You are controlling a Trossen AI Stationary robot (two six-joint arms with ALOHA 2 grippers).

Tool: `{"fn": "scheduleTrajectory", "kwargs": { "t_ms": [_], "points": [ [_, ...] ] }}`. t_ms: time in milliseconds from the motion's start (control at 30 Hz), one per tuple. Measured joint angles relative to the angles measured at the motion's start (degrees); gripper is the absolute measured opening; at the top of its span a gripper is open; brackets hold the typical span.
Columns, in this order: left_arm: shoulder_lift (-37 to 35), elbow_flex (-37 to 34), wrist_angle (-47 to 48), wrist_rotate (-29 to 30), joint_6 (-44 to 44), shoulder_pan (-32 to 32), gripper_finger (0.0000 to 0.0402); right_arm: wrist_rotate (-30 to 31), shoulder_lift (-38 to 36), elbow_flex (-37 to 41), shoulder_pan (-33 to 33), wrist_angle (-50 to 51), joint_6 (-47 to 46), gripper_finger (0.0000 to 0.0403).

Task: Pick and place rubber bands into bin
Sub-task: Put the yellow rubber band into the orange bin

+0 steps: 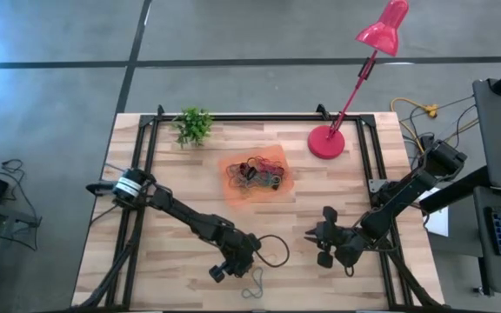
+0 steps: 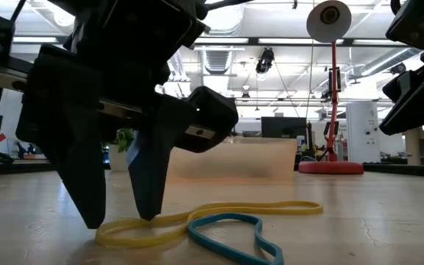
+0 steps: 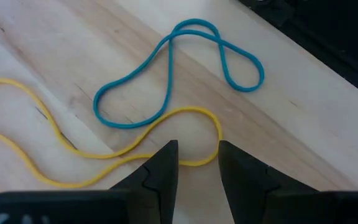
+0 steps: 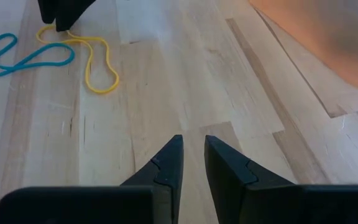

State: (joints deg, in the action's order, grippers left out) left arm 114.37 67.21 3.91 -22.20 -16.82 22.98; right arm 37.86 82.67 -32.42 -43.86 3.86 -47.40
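Observation:
A yellow rubber band (image 3: 17, 163) and a blue rubber band (image 3: 166, 74) lie flat on the wooden table near its front edge; the yellow one crosses under the blue one's end. My left gripper (image 3: 197, 155) is open and slants down with its fingertips at the table, one on either side of the yellow band's end loop (image 2: 127, 234). The orange bin (image 1: 233, 165) sits at the table's middle far side with several bands in it. To the right of the bands, my right gripper (image 4: 191, 146) hovers narrowly open, nothing between its fingers. My left gripper stands astride the yellow band's end loop (image 3: 211, 127), its fingertips (image 2: 147, 210) down at the table, coming from above at a slant. Whether they touch the band I cannot tell. The band lies slack and flat on the wood.
A red desk lamp stands with its round base (image 1: 326, 142) at the far right, and a small green plant (image 1: 194, 124) at the far left. Black frame rails run along the table's left, right and far sides. Bare wood lies between the bands and the bin.

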Motion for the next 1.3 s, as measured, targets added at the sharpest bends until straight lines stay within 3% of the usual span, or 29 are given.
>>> {"fn": "scheduleTrajectory", "kwargs": {
  "t_ms": [200,600,1000,1300],
  "points": [
    [0.00,0.11,-0.74,2.96,-0.24,0.00,0.0100,0.00,0.00,0.09,0.00,0.06,0.00,0.0057],
    [0.00,-0.03,-0.75,3.31,-0.21,0.00,0.0096,0.00,0.00,0.09,0.00,0.04,-0.20,0.0057],
    [4.79,1.26,-2.41,3.41,0.09,0.07,0.0005,-0.06,0.00,0.09,0.00,-0.42,-0.17,0.0057],
    [4.57,1.36,-2.38,4.27,-0.04,-0.01,0.0000,-0.09,0.00,0.11,0.00,-0.38,0.02,0.0057]
  ]
}}
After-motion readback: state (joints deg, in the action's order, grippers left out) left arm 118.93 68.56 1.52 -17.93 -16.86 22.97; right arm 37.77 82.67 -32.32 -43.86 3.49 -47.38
